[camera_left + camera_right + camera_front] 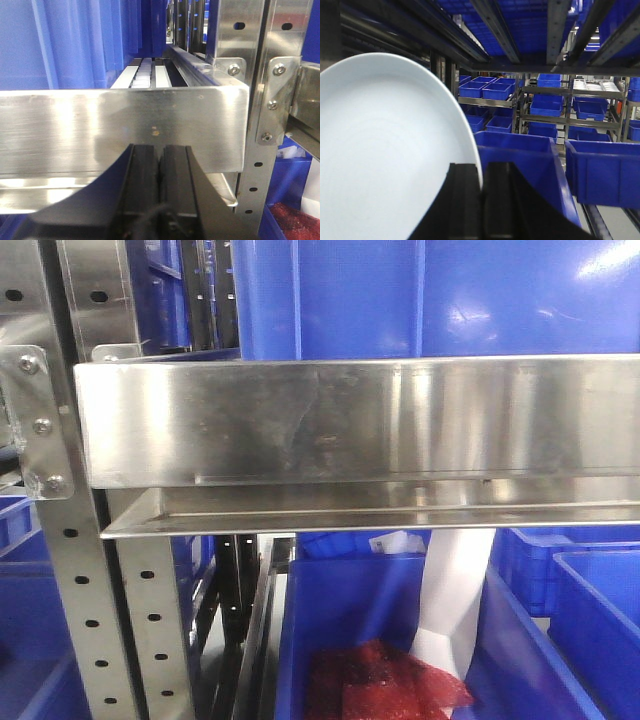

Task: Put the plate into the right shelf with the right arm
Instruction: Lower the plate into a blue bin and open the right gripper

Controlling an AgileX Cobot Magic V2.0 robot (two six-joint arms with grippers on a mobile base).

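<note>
The plate (385,150), white with a pale rim, fills the left half of the right wrist view and stands on edge. My right gripper (482,170) is shut on the plate's rim, one black finger on each side. Dark shelf rails (490,30) pass overhead, and the plate sits under them. In the front view, the right shelf's broad steel front rail (350,420) spans the frame; neither gripper shows there. My left gripper (160,150) is shut on nothing, close in front of a steel rail (120,125).
Blue bins (600,170) line the shelves ahead and below. A perforated steel upright (80,620) with a bolted bracket stands at the left. Below the rail a blue bin (340,610) holds red material (380,680), and a white strip (450,590) hangs there.
</note>
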